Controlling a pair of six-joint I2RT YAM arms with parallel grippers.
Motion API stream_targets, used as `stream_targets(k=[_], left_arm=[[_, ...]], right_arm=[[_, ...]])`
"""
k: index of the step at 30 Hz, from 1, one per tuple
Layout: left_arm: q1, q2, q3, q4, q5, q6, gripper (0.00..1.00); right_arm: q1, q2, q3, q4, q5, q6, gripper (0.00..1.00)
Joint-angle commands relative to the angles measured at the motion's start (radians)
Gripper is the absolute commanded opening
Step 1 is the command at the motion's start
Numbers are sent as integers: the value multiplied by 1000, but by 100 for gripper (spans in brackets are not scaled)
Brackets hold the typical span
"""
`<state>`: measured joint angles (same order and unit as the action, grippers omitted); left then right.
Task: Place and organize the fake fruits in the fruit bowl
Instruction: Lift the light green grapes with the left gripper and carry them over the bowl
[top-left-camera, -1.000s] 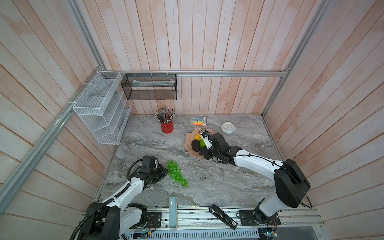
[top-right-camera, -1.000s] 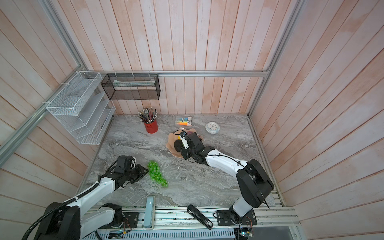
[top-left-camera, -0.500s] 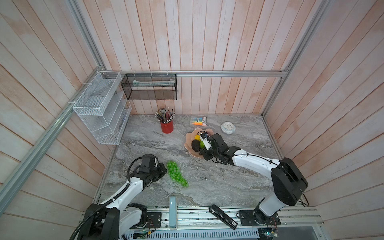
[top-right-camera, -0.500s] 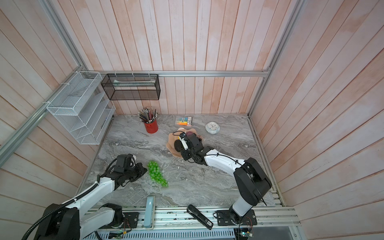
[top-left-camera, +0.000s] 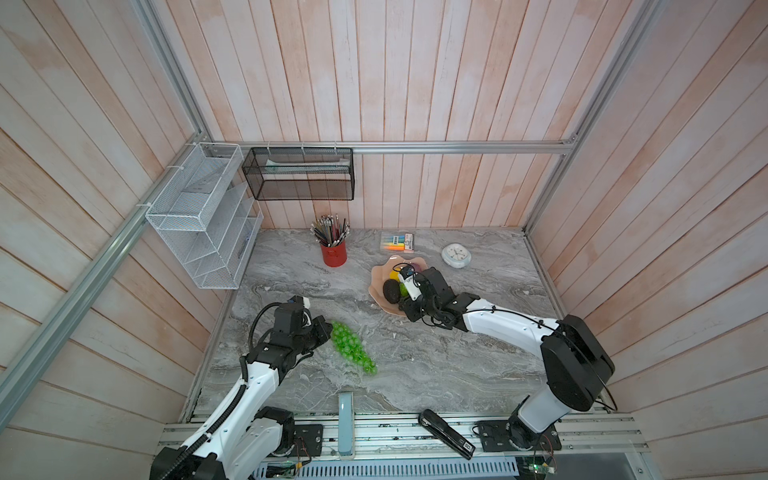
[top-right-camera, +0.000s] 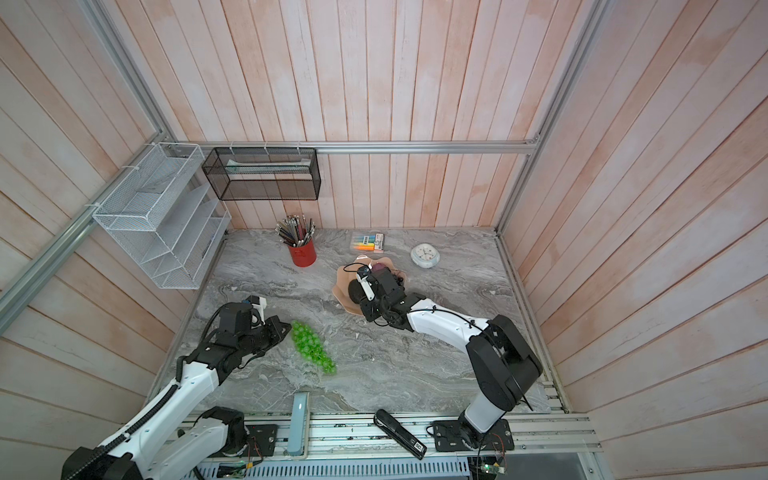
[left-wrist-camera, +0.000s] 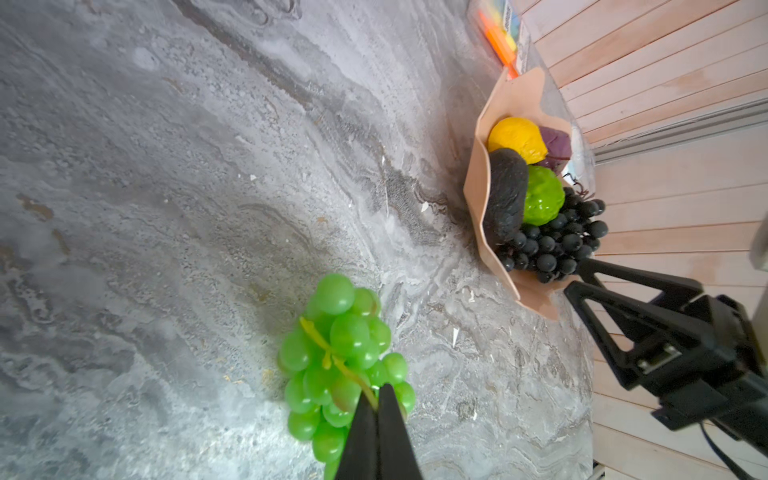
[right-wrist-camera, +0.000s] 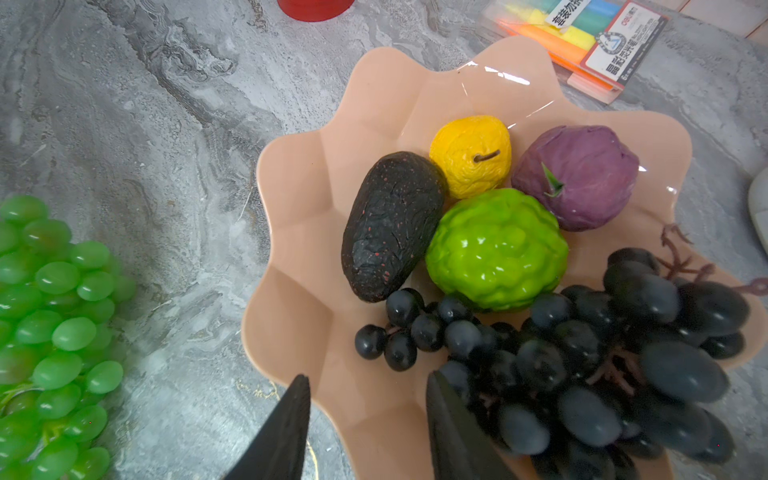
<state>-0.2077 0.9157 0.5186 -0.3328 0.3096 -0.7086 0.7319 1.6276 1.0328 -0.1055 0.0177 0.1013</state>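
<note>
Top view check, nearest edge first: a black stapler (top-left-camera: 446, 428) lies just past the front edge of the marble table (top-left-camera: 415, 365). Next out, on the near left part of the tabletop, the green grape bunch (top-left-camera: 353, 349) lies stretched diagonally, well apart from the fruit bowl (top-left-camera: 380, 278).

On the left wrist camera I can see my left gripper (left-wrist-camera: 376, 390) clenched, its fingertips pressed together on the stem at the end of that bunch. The grapes themselves rest on the marble.

Further out, my right gripper (right-wrist-camera: 368, 378) hangs released over the near rim of the bowl, with the jaws apart and only bare pink dish between them. The black grape bunch (right-wrist-camera: 602, 353) lies in the bowl just beside one finger; I cannot tell whether they touch.

Beyond the grapes the avocado (right-wrist-camera: 392, 226) and lime-green ball (right-wrist-camera: 496, 249) sit side by side, touching. The yellow ball (right-wrist-camera: 469, 156) and purple ball (right-wrist-camera: 575, 178) are behind them on the far side of the dish.

Farthest away, along the back wall, stand a red cup (top-left-camera: 333, 253) of pencils, a highlighter pack (top-left-camera: 397, 242) and a white clock (top-left-camera: 456, 255).
</note>
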Motion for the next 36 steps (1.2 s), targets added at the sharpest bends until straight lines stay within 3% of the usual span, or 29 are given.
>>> stream_targets(k=[1,6,17,24,36], left_arm=[[2,-27,51,-19,15,23,0],[-31,-37,129,-18,65,39,0],[-134,48,396,-112,50,65,0],[-163,179,553,-65,150,70,0],[-289,447,883,-104,209,162,0]], right_arm=[[8,3,20,-7,8,-7,46],[8,-9,20,-7,28,-15,46],[-5,-69,13,-10,102,-25,42],[-72,-129,-32,25,89,14,42],[-215,-226,-183,115,9,64,44]])
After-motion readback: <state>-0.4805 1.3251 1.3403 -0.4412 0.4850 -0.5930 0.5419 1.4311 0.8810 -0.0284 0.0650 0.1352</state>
